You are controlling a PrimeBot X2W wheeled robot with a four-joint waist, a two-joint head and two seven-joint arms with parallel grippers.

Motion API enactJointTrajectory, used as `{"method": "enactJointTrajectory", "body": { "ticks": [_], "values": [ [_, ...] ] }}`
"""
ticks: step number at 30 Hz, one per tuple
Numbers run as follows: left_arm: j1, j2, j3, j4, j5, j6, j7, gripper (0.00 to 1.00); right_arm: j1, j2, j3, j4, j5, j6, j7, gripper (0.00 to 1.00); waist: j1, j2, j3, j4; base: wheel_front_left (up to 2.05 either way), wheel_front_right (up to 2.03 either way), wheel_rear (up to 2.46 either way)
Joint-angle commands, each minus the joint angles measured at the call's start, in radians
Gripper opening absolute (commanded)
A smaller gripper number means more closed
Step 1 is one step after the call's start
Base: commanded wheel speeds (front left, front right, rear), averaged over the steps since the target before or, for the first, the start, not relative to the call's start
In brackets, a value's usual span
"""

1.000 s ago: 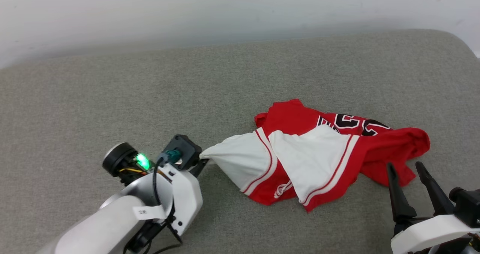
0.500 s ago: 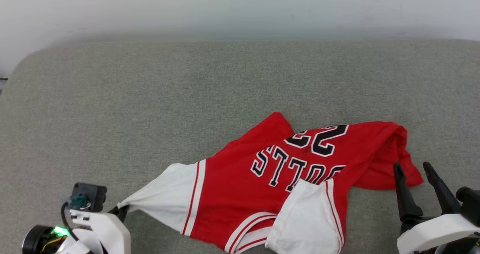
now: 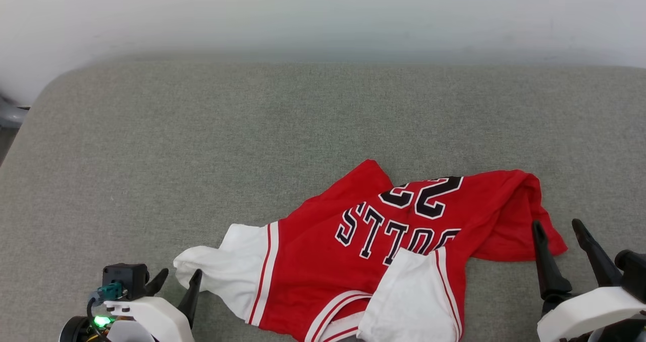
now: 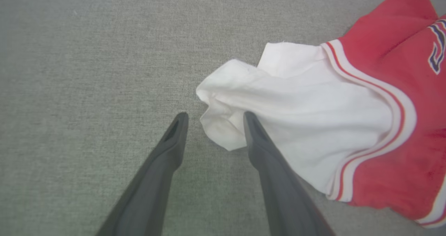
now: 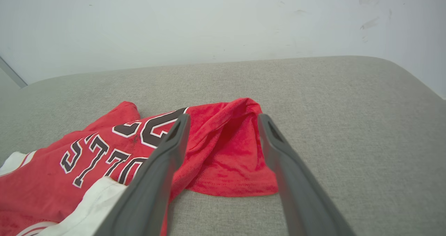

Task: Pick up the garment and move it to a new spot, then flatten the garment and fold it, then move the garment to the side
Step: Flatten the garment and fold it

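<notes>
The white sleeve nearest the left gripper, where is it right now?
In the head view the white sleeve lies at lower left on the grey cushion, its bunched tip at the fingertips of the open left gripper, unclamped.

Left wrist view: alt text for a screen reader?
The left claw stands open above grey upholstery, the bunched white sleeve of a red jersey lying loose between its fingertips. Red body and striped trim run off right.

Garment [image 3: 353, 241] lower edge cut off at head view bottom; lettering [image 3: 388, 231] partly under white sleeve [image 3: 414, 296] (right-hand letters)
</notes>
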Motion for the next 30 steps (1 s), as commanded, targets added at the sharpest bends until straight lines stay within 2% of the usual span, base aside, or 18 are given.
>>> {"method": "enactJointTrajectory", "body": {
  "ticks": [1, 9, 16, 21, 30],
  "values": [
    [-0.013, -0.007, 0.004, 0.007, 0.012, -0.006, -0.025, 1.0, 0.013, 0.001, -0.001, -0.003, -0.004, -0.001, 0.003, 1.0, 0.0, 0.0, -0.011, -0.001, 0.0, 0.0, 0.0],
    [-0.042, -0.053, 0.035, 0.016, 0.064, -0.021, -0.17, 1.0, 0.037, 0.001, -0.013, 0.002, 0.005, -0.001, 0.041, 1.0, 0.0, 0.0, -0.051, -0.01, 0.0, 0.0, 0.0],
    [-0.037, -0.102, 0.112, -0.05, 0.151, -0.02, -0.2, 1.0, 0.059, 0.001, 0.018, 0.034, 0.002, -0.001, 0.149, 1.0, 0.0, 0.0, -0.061, -0.006, 0.0, 0.0, 0.0],
    [-0.001, -0.148, 0.188, -0.119, 0.227, -0.023, -0.202, 1.0, 0.065, -0.017, 0.158, 0.023, -0.008, -0.001, 0.303, 1.0, 0.0, 0.0, -0.056, 0.006, 0.0, 0.0, 0.0],
    [0.063, -0.213, 0.249, -0.165, 0.301, -0.041, -0.201, 1.0, 0.006, -0.197, 0.501, -0.053, 0.081, -0.001, 0.489, 1.0, 0.0, 0.0, -0.058, 0.039, 0.0, 0.0, 0.0]
  ]
}}
